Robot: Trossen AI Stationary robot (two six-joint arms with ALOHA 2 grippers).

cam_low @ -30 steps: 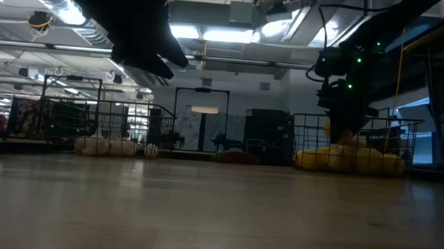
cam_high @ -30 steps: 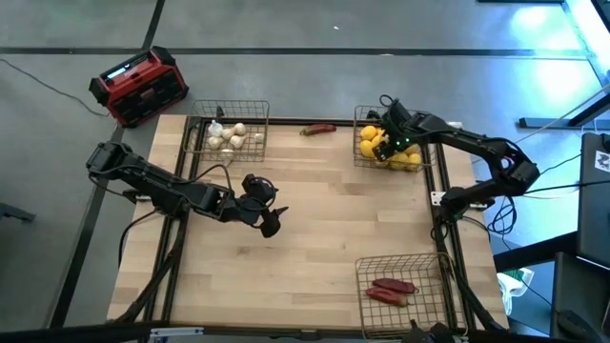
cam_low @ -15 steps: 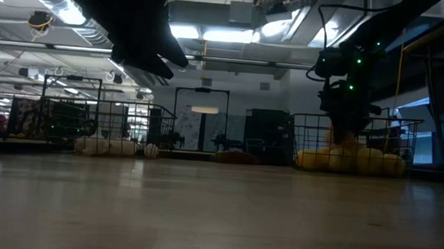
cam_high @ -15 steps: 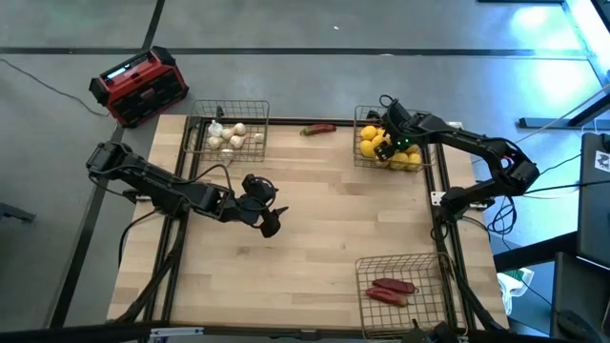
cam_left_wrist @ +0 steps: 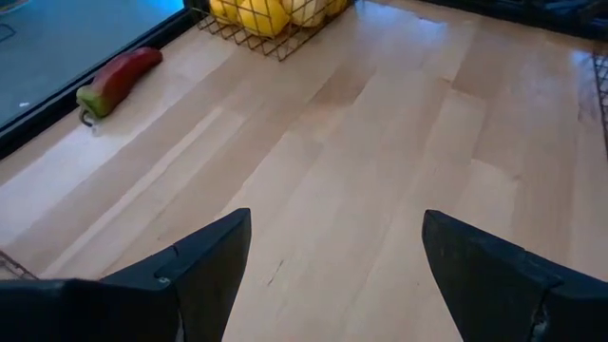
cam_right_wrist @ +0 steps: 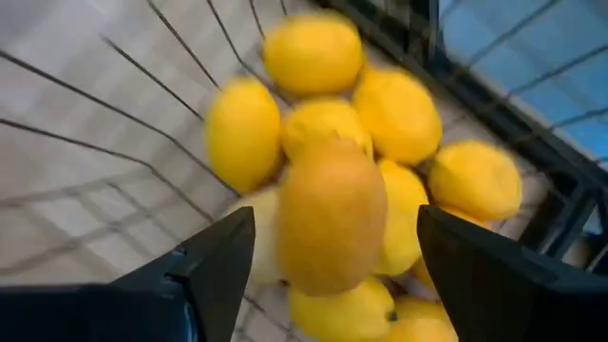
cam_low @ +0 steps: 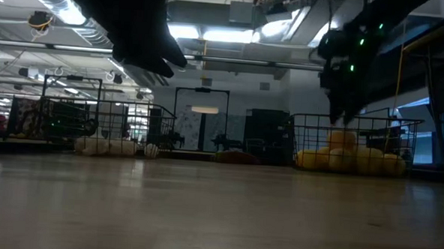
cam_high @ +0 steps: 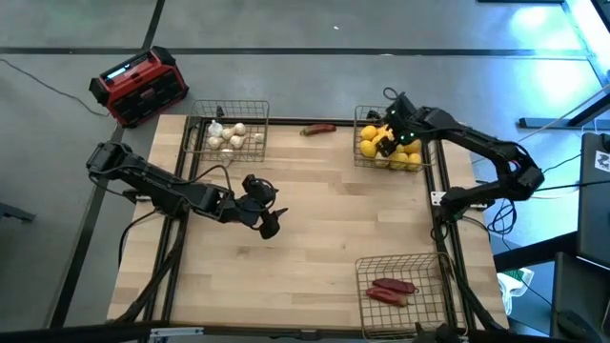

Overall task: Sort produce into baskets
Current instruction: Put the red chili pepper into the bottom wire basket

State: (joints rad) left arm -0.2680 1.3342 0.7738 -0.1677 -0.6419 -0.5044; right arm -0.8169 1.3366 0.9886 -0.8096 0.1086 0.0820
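My right gripper (cam_high: 389, 141) hovers open over the far right wire basket (cam_high: 358, 135), which holds several yellow fruits (cam_right_wrist: 242, 133). An orange fruit (cam_right_wrist: 331, 214) lies on top of that pile, below and between the open fingers; in the low view (cam_low: 343, 139) it shows clear of the gripper (cam_low: 341, 113). My left gripper (cam_high: 267, 219) hangs open and empty over the table's middle left. A red pepper with a green end (cam_high: 317, 130) lies on the bare table near the far edge and also shows in the left wrist view (cam_left_wrist: 119, 81).
The far left basket (cam_high: 197, 133) holds whitish bulbs (cam_high: 229, 136). The near right basket (cam_high: 362, 282) holds red peppers (cam_high: 391, 289). A red and black box (cam_high: 138, 86) stands off the table's far left corner. Bare wood (cam_high: 324, 210) lies between the baskets.
My right gripper has risen out of the far right basket, where it stood low among the fruits. The orange fruit now rests on top of the yellow pile, clear of the fingers.
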